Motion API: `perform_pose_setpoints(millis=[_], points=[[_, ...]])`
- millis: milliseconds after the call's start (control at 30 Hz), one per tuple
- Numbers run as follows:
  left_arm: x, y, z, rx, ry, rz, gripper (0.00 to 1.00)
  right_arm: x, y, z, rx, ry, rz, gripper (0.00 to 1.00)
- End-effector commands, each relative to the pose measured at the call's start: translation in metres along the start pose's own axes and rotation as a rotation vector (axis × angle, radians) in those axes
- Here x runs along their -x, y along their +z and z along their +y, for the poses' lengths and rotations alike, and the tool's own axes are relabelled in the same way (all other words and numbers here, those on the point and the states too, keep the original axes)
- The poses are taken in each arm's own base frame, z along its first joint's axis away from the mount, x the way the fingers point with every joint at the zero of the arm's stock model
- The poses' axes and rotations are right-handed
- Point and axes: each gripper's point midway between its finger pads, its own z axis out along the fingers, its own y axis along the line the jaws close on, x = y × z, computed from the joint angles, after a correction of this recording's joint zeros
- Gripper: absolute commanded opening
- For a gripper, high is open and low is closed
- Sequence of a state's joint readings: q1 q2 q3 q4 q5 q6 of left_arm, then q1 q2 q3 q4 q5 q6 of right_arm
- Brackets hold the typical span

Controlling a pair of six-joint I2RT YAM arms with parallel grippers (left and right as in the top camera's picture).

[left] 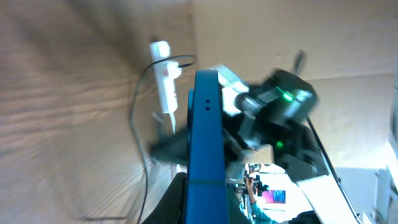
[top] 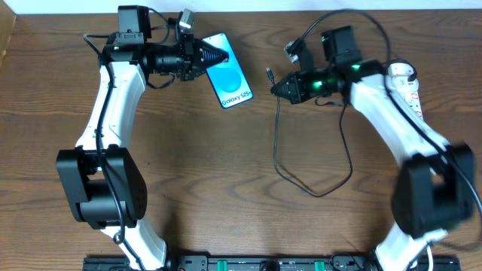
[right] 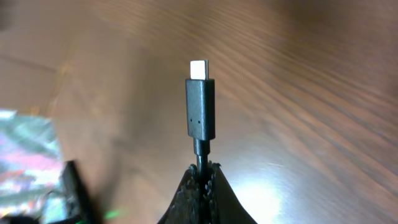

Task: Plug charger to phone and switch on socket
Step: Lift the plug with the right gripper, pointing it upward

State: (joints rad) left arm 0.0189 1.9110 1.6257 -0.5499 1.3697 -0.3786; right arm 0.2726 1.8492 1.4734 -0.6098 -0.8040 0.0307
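Fingers (right: pixel 186 199) of the right gripper (right: pixel 200 173) are clamped on the charger (right: pixel 199 109) just behind its tip; left gripper (top: pixel 220 56) is closed on the phone (top: pixel 232 78); charger and phone remain apart, so plugging is outstanding; socket (top: pixel 407 89) lies unattended, apparently not yet switched.

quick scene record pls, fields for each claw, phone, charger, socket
left claw: shut on phone edge
right claw: shut on charger, just behind its connector
charger: connector bare, not in phone; cable loops on table
phone: screen up, apart from connector
socket: on table, by right arm
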Motion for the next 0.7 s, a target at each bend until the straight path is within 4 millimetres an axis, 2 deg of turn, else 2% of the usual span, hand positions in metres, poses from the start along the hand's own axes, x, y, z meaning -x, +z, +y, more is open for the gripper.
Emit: perform_pose_setpoints(millis=[0,67,167,433,533,667], points=[[-0.004,-0.006,-0.035,-0.128,0.029,0.041,0.07,0.004,-0.02,0.048,0.131,-0.122,-0.022,0.01],[0.002,-0.007,-0.04,-0.138,0.039,0.035,0.07,0.001,-0.024,0.06,0.166,-0.121,-0.014,0.01],[0.012,-0.008,-0.048,-0.147,0.056,0.022,0.07,-0.005,-0.024,0.065,0.199,-0.096,0.005,0.01],[0.048,-0.015,-0.089,-0.183,0.145,-0.074,0.07,-0.01,-0.031,0.09,0.352,-0.066,0.024,0.01],[0.055,-0.018,-0.101,-0.196,0.165,-0.108,0.07,-0.01,-0.034,0.098,0.404,-0.07,0.021,0.01],[0.059,-0.019,-0.104,-0.198,0.158,-0.131,0.07,-0.005,-0.034,0.102,0.422,-0.105,0.001,0.01]])
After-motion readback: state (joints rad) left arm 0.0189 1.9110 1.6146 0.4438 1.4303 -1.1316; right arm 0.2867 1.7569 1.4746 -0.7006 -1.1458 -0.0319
